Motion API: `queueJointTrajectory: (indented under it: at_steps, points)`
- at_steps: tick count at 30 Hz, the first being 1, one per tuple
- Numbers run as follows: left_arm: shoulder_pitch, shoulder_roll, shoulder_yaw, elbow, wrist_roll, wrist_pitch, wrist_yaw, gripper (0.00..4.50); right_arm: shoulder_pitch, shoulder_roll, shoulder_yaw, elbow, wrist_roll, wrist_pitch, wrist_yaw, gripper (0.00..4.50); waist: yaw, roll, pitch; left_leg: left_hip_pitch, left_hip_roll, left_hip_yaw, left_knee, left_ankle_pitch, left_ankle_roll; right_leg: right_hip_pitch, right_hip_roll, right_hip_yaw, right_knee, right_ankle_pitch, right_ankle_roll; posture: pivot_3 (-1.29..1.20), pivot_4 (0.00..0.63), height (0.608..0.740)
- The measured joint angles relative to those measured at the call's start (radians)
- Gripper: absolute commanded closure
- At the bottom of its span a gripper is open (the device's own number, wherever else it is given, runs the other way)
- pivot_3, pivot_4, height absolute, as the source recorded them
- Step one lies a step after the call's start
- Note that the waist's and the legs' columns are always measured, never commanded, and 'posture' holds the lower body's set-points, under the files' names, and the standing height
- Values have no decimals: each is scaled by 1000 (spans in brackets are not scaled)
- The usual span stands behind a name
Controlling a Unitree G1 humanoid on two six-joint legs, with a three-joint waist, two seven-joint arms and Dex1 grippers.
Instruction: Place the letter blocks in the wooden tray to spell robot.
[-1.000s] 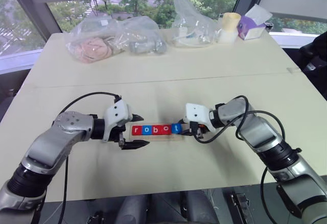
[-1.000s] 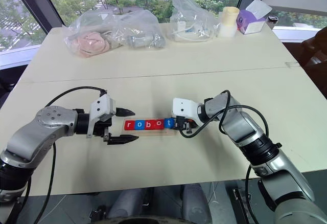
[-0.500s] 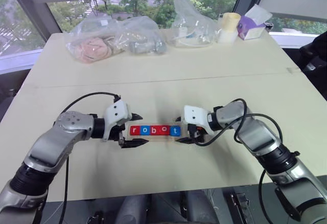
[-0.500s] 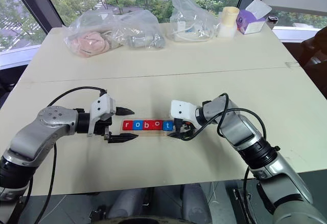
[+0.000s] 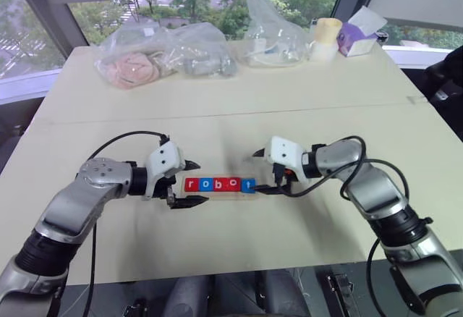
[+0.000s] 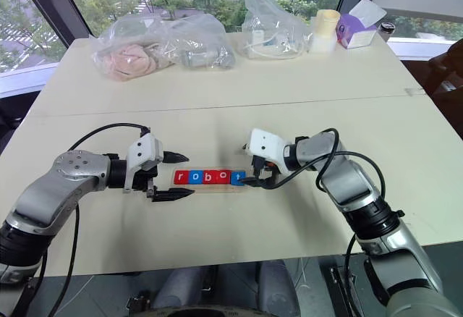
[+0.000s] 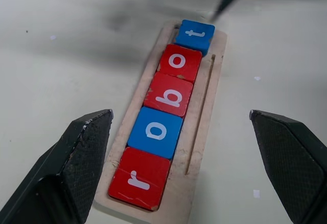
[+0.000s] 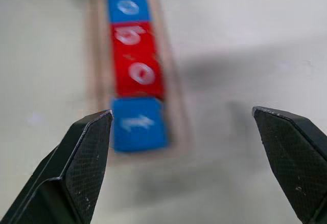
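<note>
The wooden tray [image 7: 202, 132] lies at the middle of the table, between my two grippers. Five letter blocks lie in it in a row: red r [image 5: 192, 184], blue o [image 5: 205, 184], red b [image 5: 219, 184], red o [image 5: 233, 184], blue t [image 5: 248, 185]. Together they read robot. My left gripper [image 5: 200, 182] stands open at the r end, one finger on each side of the tray and touching nothing. At the t end my right gripper [image 5: 257, 174] is open too, just clear of the t block [image 8: 138, 123].
Along the table's far edge lie clear plastic bags [image 5: 163, 56], one more bag [image 5: 271, 38], a pale cup [image 5: 325, 38] and a purple tissue box [image 5: 358, 35]. A seam [image 5: 217, 114] crosses the table behind the tray.
My right gripper has opened, let go of the t block at the tray's end and lifted slightly away. The left gripper has stayed open in place.
</note>
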Motion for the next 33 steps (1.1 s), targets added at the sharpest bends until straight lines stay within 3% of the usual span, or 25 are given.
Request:
queueJointTrajectory:
  at_steps: [8, 17, 26, 33]
  points:
    - [1, -1, 0, 1, 3, -1, -1, 0, 16, -21, 55, 65, -108, -142, -62, 20, 2, 0, 0, 0, 0, 0, 0, 0, 0, 0, 0, 0, 0, 0, 0, 0, 150, 740]
    - [3, -4, 0, 0, 3, 1, 2, 0, 4, -8, 50, 103, -113, -170, -74, 20, 0, 0, 0, 1, 0, 0, 1, 0, 0, 1, 1, 0, 1, -1, -1, 0, 150, 740]
    - [6, -3, 0, 0, 3, 3, 2, 0, 14, 1, -38, 38, 50, -63, -9, 20, 2, 0, 0, 1, 0, 0, 1, 0, 0, 1, 0, 0, 1, 0, 0, 0, 150, 740]
    - [24, -11, 90, -3, -86, 75, 13, 0, 39, -34, -232, -59, 218, 137, -29, 20, 4, 0, 0, 0, 0, -1, 0, 0, 0, 1, 0, 0, 0, 0, 0, 0, 150, 740]
